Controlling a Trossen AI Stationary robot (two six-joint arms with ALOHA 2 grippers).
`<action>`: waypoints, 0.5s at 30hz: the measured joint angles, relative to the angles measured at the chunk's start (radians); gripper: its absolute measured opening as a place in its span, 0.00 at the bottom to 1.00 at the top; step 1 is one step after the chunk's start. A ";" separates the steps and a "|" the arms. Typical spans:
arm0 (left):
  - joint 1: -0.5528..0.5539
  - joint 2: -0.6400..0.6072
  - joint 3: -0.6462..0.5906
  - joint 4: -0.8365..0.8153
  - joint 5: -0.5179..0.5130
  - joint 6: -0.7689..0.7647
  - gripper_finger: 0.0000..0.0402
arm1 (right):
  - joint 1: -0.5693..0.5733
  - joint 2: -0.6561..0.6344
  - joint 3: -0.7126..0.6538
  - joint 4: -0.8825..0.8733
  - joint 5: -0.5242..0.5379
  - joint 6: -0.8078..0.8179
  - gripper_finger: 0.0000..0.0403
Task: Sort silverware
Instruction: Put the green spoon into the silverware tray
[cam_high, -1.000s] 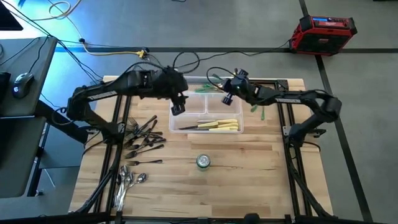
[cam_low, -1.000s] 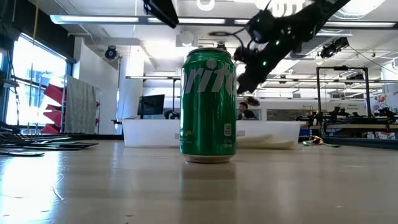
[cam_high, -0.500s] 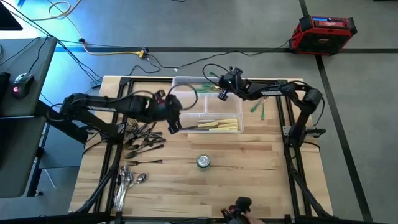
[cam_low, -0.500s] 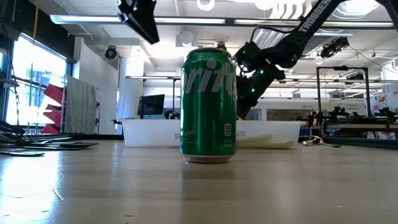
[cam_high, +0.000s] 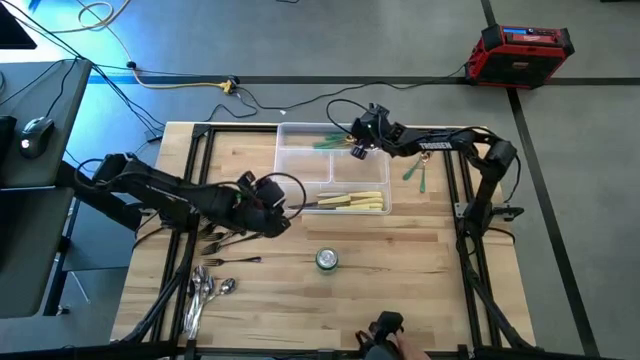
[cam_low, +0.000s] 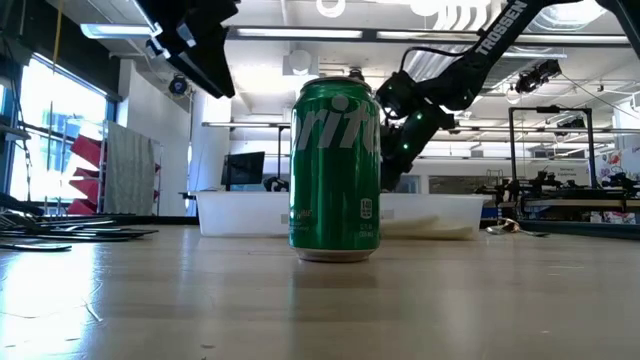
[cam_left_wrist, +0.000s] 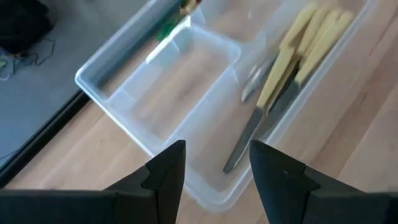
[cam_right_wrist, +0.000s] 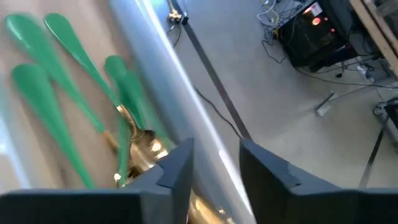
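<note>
The clear divided tray (cam_high: 300, 165) stands at the table's far middle. Cream-handled knives (cam_high: 352, 202) lie in its near compartment and green-handled pieces (cam_right_wrist: 74, 93) in its far one. My right gripper (cam_high: 356, 146) hangs open just over those green pieces, nothing between its fingers (cam_right_wrist: 216, 146). My left gripper (cam_high: 270, 208) is open and empty (cam_left_wrist: 217, 149), well above the table between the tray's near left corner and the pile of dark forks (cam_high: 228, 222). Shiny spoons (cam_high: 205, 290) lie at the near left. Two more green-handled pieces (cam_high: 417, 175) rest on the table right of the tray.
A green soda can (cam_high: 327, 260) stands upright near the table's middle, just in front of the tray, and fills the low view (cam_low: 335, 170). A dark object (cam_high: 385, 330) shows at the near edge. Bare wood lies at the near right.
My left gripper has left the space over the tray, going toward the near edge, leftward and down, and now hangs beside the forks. My right gripper has come down onto the tray's far compartment, its arm swinging toward the far edge.
</note>
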 joint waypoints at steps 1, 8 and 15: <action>-0.008 0.000 -0.016 0.024 -0.019 -0.009 0.39 | 0.003 -0.004 0.000 0.002 0.005 0.000 0.32; -0.043 0.014 -0.146 0.253 -0.112 -0.030 0.39 | 0.044 -0.146 0.000 -0.108 0.032 -0.045 0.40; -0.071 0.015 -0.341 0.535 -0.001 -0.010 0.39 | 0.049 -0.439 0.002 -0.529 -0.146 0.057 0.40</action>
